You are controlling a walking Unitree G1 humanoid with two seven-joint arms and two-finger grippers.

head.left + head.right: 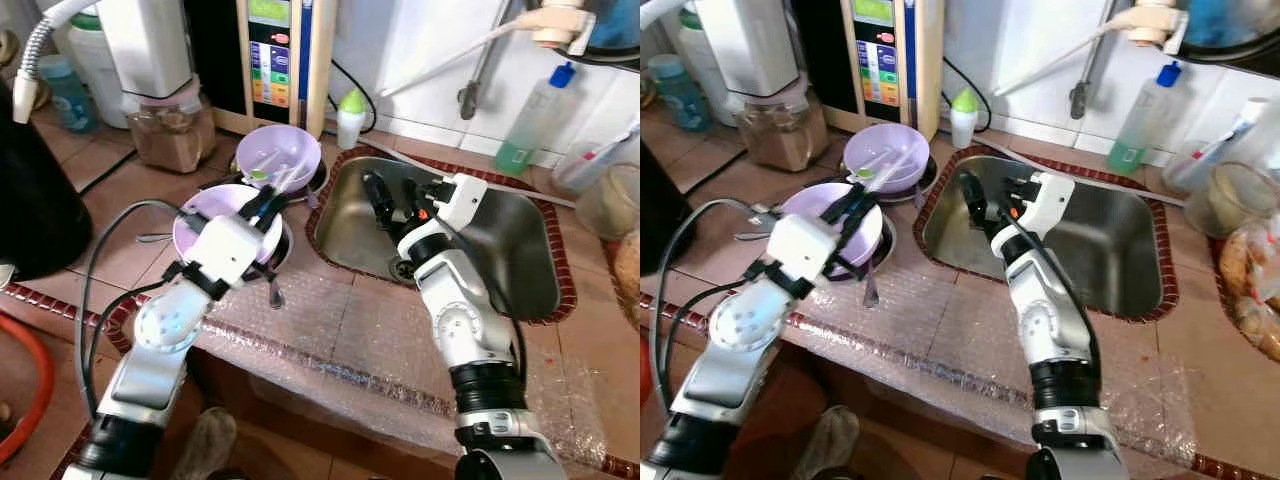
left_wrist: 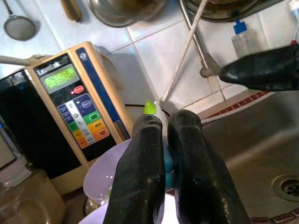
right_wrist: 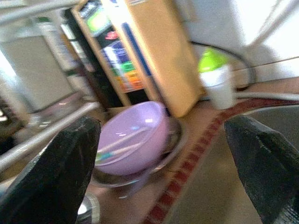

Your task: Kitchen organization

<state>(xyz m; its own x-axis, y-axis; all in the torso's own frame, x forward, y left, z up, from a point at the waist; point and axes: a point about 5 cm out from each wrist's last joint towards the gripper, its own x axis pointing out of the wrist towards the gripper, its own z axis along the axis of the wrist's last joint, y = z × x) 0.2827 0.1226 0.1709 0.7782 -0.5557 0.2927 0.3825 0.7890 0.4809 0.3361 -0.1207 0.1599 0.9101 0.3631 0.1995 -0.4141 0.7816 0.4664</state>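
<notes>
Two lilac bowls stand on the tiled counter left of the steel sink (image 1: 505, 250). The far bowl (image 1: 285, 152) holds chopsticks and a small spoon. The near bowl (image 1: 200, 228) rests in a metal dish. My left gripper (image 1: 268, 203) hovers over the near bowl's far rim, its fingers (image 2: 148, 140) pressed together on a thin white-and-blue utensil. My right gripper (image 1: 390, 188) hangs over the left part of the sink, open and empty. In the right wrist view the far bowl (image 3: 135, 133) lies between its spread fingers (image 3: 70, 158).
A water-filter panel (image 1: 272, 50) and a white bottle with a green cap (image 1: 350, 118) stand against the back wall. A jar of brown stuff (image 1: 172, 130) is at the back left. Bubble wrap (image 1: 330, 335) covers the counter's front edge. A soap bottle (image 1: 530, 130) stands behind the sink.
</notes>
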